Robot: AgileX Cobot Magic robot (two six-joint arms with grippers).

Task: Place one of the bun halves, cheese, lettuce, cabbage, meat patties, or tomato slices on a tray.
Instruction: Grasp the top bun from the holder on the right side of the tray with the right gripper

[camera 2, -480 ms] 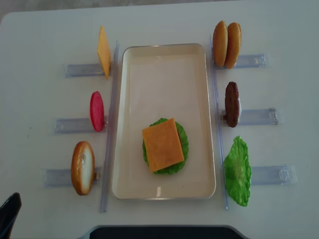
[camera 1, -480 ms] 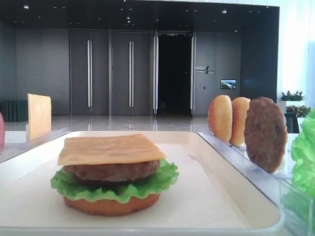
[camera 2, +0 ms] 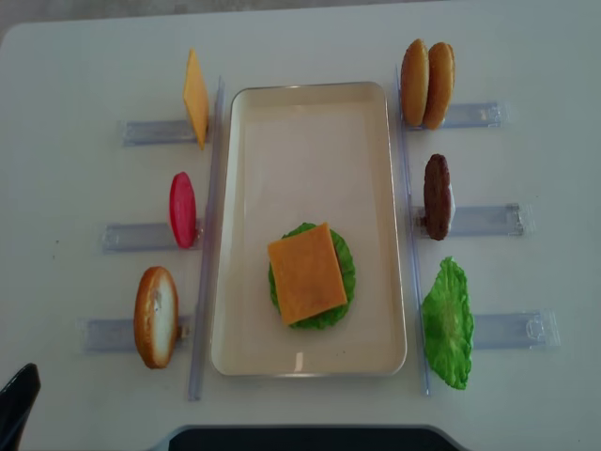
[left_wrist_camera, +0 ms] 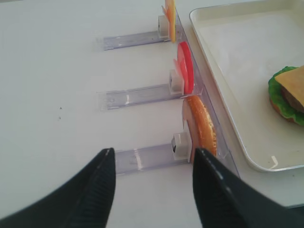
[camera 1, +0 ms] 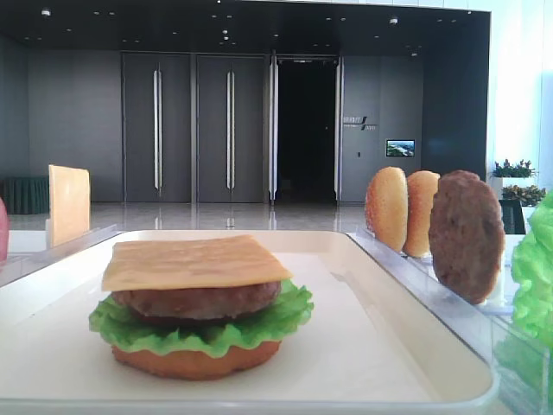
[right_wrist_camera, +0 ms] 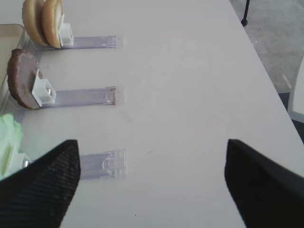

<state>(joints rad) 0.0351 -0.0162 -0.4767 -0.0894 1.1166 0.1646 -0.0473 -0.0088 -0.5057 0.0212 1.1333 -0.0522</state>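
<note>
Both hands hang back over the tabletop (camera 2: pixel 75 56), the right one's jaws spread wide, the left's only partly open, grasping nothing. The left hand (left_wrist_camera: pixel 152 190) hovers at the near left, right behind the bun (left_wrist_camera: pixel 203 124) standing on edge in its rack (left_wrist_camera: pixel 147 156). The right hand (right_wrist_camera: pixel 152 180) sits over bare tabletop at the near right, well apart from the two bun tops (right_wrist_camera: pixel 42 21) at the far right.

On the tray (camera 2: pixel 310 113), toward its near end, the stack stands: bottom bun (camera 1: pixel 194 359), lettuce (camera 1: pixel 138 328), patty (camera 1: pixel 199 301), cheese (camera 1: pixel 194 261) on top. A tomato slice (camera 2: pixel 182 209) waits in the middle left rack, a spare cheese slice (camera 2: pixel 195 96) at far left, a spare patty (camera 2: pixel 437 195) and a leaf (camera 2: pixel 448 324) on the right.

Now the hazards, as I read it. Each piece stands upright in a narrow slot; a hand closing off-centre could tip it flat or drag the light rack along. The two bun tops touch, so a grab there could catch both. And the cheese overhangs the patty: anything set down off-centre could slide it or topple the stack.
</note>
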